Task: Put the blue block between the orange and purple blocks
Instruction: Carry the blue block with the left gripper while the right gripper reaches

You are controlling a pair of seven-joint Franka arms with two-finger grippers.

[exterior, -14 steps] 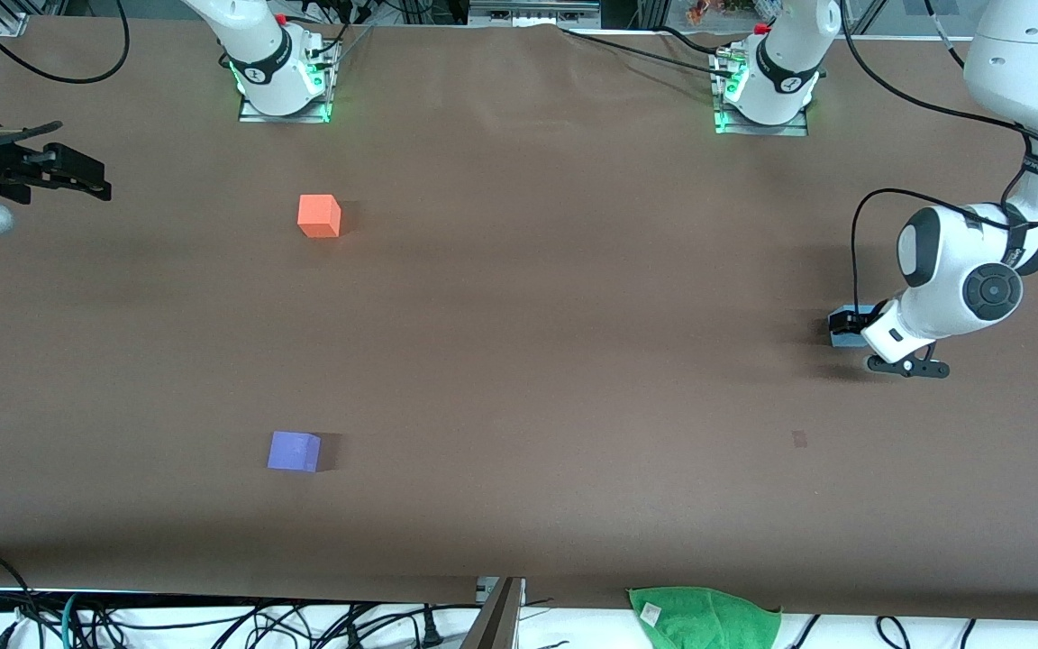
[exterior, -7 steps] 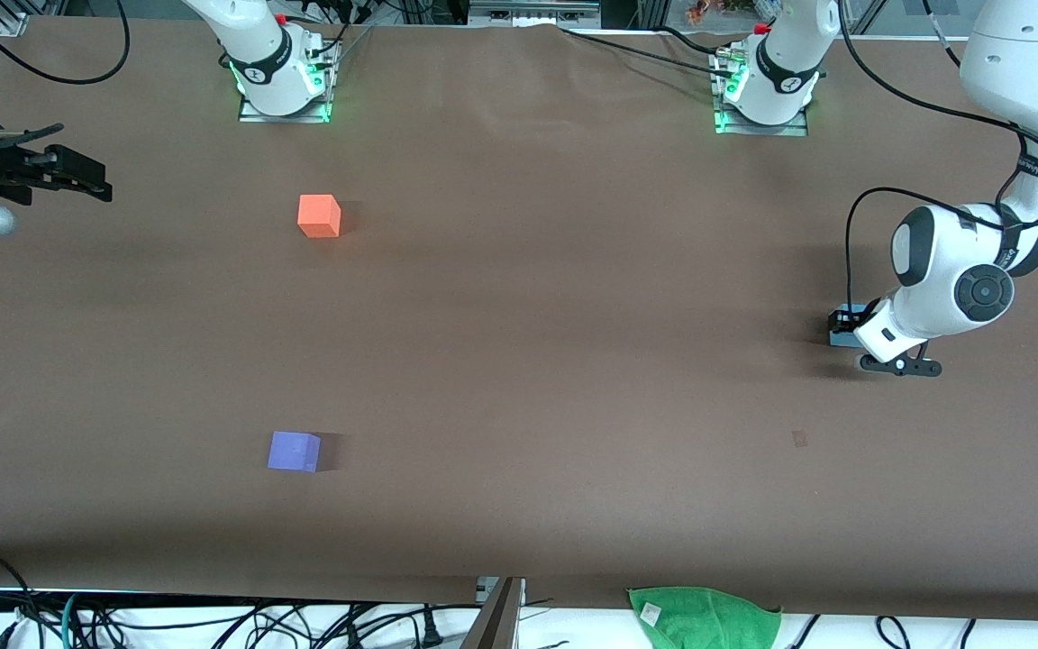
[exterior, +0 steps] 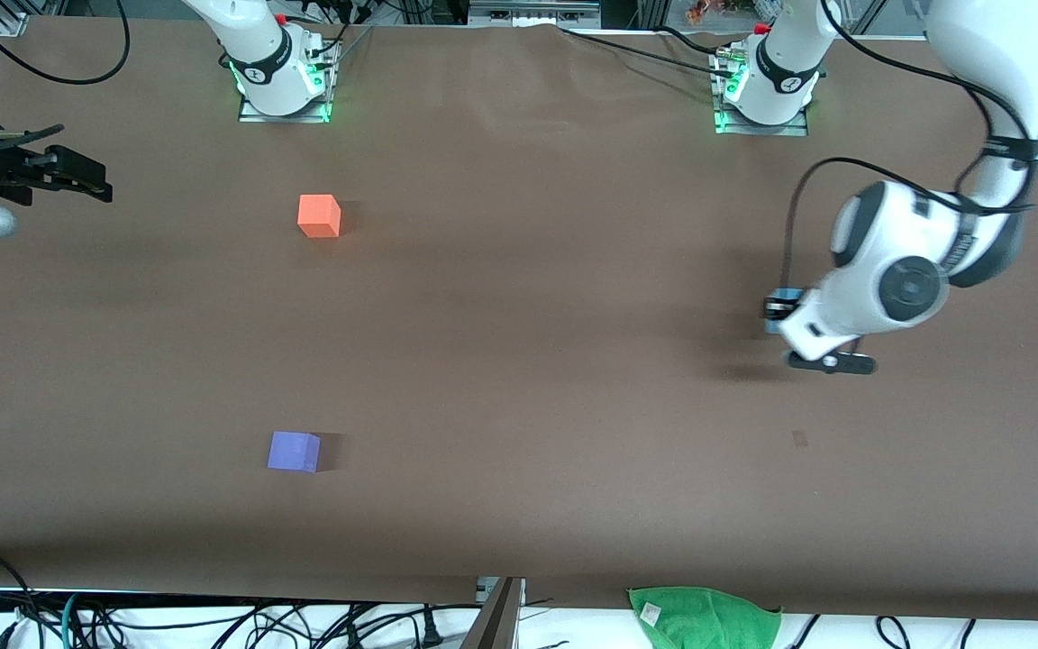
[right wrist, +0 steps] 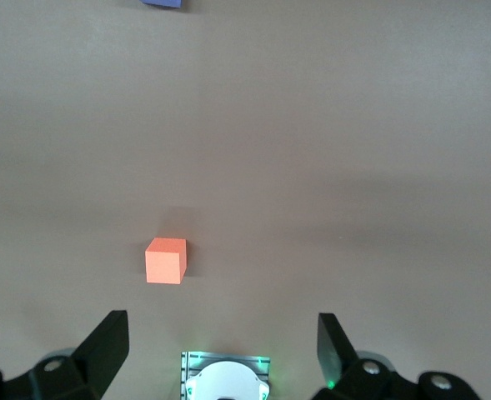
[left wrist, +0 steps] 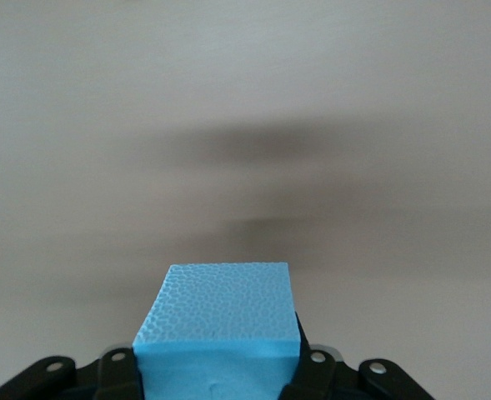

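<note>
The blue block [left wrist: 216, 329] is a light sky-blue cube clamped between the fingers of my left gripper [left wrist: 216, 363]. In the front view the left gripper [exterior: 777, 312] holds it [exterior: 787, 295] above the bare table near the left arm's end. The orange block [exterior: 319, 216] sits on the table toward the right arm's end, near that arm's base. The purple block [exterior: 294, 452] sits nearer to the front camera, roughly in line with the orange one. My right gripper [exterior: 77, 176] waits open and empty at the right arm's end; its wrist view shows the orange block [right wrist: 165, 261] and an edge of the purple block [right wrist: 162, 3].
A green cloth [exterior: 704, 617] lies at the table's front edge. The right arm's base [exterior: 283, 86] and the left arm's base [exterior: 762, 99] stand along the back edge. Cables hang below the front edge. A small dark mark [exterior: 799, 439] is on the brown tabletop.
My left gripper, with the blue block in it, has moved toward the right arm's end of the table and seems higher. The right arm and the other two blocks have not moved.
</note>
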